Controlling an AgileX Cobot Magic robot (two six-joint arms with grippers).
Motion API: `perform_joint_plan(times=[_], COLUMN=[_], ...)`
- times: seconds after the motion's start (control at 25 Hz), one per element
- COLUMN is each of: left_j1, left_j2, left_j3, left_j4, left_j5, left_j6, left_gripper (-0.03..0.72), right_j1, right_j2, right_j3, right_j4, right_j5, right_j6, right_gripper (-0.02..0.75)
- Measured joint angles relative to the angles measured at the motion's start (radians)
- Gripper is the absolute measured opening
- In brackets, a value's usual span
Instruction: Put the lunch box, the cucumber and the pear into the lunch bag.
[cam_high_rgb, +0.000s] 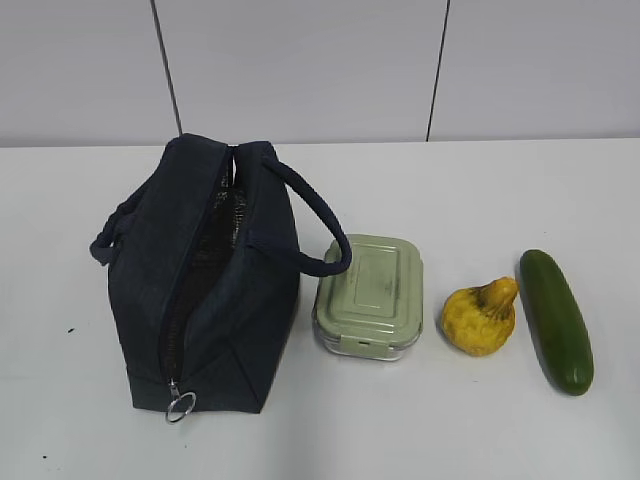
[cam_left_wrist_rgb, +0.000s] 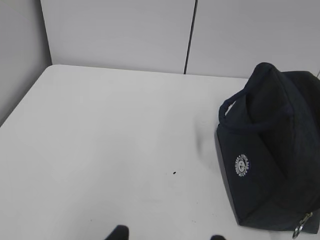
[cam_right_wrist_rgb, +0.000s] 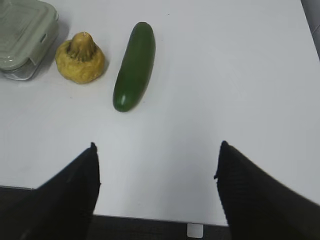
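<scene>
The navy lunch bag (cam_high_rgb: 215, 280) stands left of centre with its top zipper open and ring pull toward the front; it also shows in the left wrist view (cam_left_wrist_rgb: 272, 155). The sage-green lunch box (cam_high_rgb: 370, 295) sits closed to its right, then the yellow pear (cam_high_rgb: 481, 317), then the dark green cucumber (cam_high_rgb: 556, 320). The right wrist view shows the lunch box (cam_right_wrist_rgb: 22, 37), pear (cam_right_wrist_rgb: 80, 60) and cucumber (cam_right_wrist_rgb: 134, 65) ahead and left of my open, empty right gripper (cam_right_wrist_rgb: 157, 150). My left gripper (cam_left_wrist_rgb: 167, 235) is open and empty over bare table, left of the bag. Neither gripper shows in the exterior view.
The white table (cam_high_rgb: 480, 190) ends at a grey panelled wall behind. In the right wrist view the table's front edge (cam_right_wrist_rgb: 150, 217) runs just under the right fingers. A small dark speck (cam_left_wrist_rgb: 174, 173) lies on the table left of the bag.
</scene>
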Motion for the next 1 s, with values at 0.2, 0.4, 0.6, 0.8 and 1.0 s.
perform_joint_plan(times=[0.2,0.4,0.6,0.8,1.0], left_j1=[0.0,0.0,0.0,0.0,0.0], left_j2=[0.0,0.0,0.0,0.0,0.0], left_j3=[0.0,0.0,0.0,0.0,0.0], left_j4=[0.0,0.0,0.0,0.0,0.0], left_j5=[0.0,0.0,0.0,0.0,0.0], left_j6=[0.0,0.0,0.0,0.0,0.0], left_gripper=[0.309,0.309,0.309,0.309,0.309], right_j1=[0.0,0.018,0.04,0.041,0.041], right_j2=[0.179,0.423,0.662,0.926,1.11], right_j3=[-0.066,-0.125,-0.222,-0.354,-0.442], right_j4=[0.101,0.187,0.185,0.164,0.133], right_j5=[-0.078,-0.109,-0.117,-0.124,-0.134], right_j6=[0.0,0.0,0.0,-0.004,-0.006], right_gripper=[0.566,0.566,0.566,0.566,0.566])
